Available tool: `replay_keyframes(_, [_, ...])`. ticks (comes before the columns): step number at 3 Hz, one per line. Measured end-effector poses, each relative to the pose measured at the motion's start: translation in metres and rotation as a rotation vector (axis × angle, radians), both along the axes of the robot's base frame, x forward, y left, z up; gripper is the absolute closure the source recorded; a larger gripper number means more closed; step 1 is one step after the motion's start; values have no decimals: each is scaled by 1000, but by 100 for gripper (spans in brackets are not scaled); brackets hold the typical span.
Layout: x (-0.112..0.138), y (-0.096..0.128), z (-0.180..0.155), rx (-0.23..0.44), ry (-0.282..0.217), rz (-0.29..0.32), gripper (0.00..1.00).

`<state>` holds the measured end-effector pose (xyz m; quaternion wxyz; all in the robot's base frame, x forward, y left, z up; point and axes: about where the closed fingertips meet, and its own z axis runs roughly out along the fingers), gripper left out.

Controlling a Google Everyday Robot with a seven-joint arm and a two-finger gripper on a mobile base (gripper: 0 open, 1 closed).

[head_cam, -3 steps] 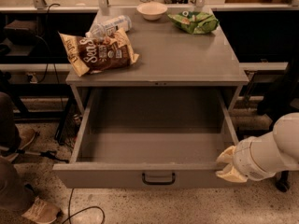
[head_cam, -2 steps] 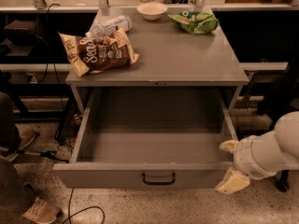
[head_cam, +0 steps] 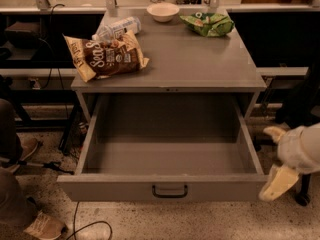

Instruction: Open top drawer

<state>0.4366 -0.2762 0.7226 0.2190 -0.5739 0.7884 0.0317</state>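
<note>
Since a second ago: hand point(head_cam: 270, 161) has left the drawer's front right corner, where it sat with fingers partly open, and now sits off to the right, clear of the drawer. Fingers spread wide, one pale pad above, one below, gripping nothing. Drawer position unchanged.

Camera view, writing: brown snack bag point(head_cam: 105, 59) on the table's point(head_cam: 200, 66) left side shows large pale lettering starting "Sea S"; the rest is not legible. Clear plastic bottle point(head_cam: 117, 28) lies on its side just behind the bag, white label, text unreadable. Green bag point(head_cam: 207, 24) at the back right, crinkled, print too small to read.

Containers: top drawer point(head_cam: 115, 189) is pulled far out below the table top, front panel toward the camera, plain grey bottom and walls in full view. Small black loop handle point(head_cam: 170, 191) centred on the front. Round white bowl point(head_cam: 163, 12) at the back centre; contents cannot be told.

Materials: table and drawer matte grey metal, boxy. Floor point(head_cam: 200, 221) speckled.
</note>
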Motion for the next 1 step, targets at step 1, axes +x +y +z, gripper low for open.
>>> replay_keyframes(1, [31, -48, 31, -28, -25, -61, 0])
